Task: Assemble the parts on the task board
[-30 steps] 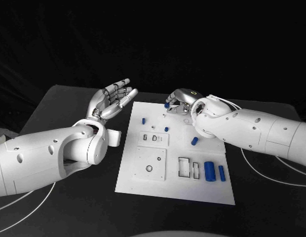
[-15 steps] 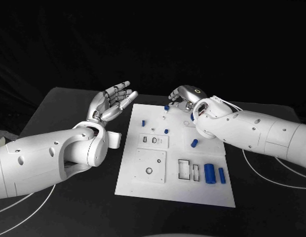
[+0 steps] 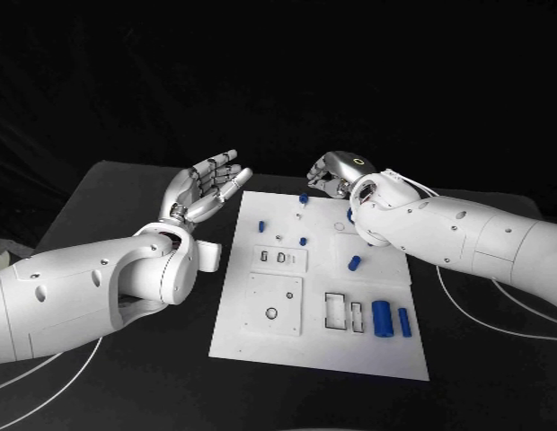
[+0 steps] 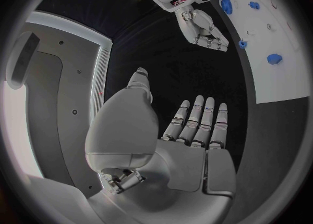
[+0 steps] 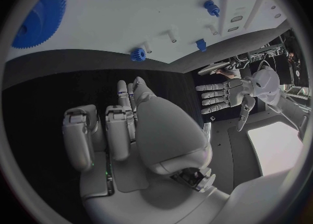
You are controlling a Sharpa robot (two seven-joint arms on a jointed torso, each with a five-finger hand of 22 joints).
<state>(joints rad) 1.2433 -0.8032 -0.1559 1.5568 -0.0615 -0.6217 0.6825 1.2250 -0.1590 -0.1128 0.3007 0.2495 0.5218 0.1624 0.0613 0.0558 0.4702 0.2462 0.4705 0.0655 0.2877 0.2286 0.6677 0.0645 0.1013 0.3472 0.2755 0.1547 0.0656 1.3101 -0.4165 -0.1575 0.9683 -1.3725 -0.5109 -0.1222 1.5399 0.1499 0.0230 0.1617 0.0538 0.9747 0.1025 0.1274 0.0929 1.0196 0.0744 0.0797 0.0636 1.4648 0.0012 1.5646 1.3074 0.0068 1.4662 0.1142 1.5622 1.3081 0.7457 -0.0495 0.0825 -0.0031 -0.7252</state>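
The white task board (image 3: 260, 334) lies in the middle of the black table. A small blue gear (image 3: 304, 196) (image 5: 137, 54) sits near its far edge. My right hand (image 3: 337, 172) (image 5: 130, 125) hovers just above and beyond that gear, fingers curled in, with nothing in them. A large blue gear (image 5: 39, 18) lies on the board beside the right wrist. My left hand (image 3: 205, 187) (image 4: 189, 130) hangs over the table left of the board's far corner. Its palm is open, its fingers are straight and apart, and it holds nothing. The left wrist view shows the right hand (image 4: 203, 28) close to the small gear (image 4: 242, 44).
Loose blue parts lie on the board: two small ones (image 3: 261, 224) (image 3: 304, 240), one in the middle (image 3: 354, 262), a thick cylinder (image 3: 383, 314) and a thin one (image 3: 404, 321). Rectangular pockets (image 3: 340, 307) and a square inset (image 3: 275, 301) lie near the front.
My right hand has drawn back from the small blue gear, which stays on the board. The left hand has barely moved.
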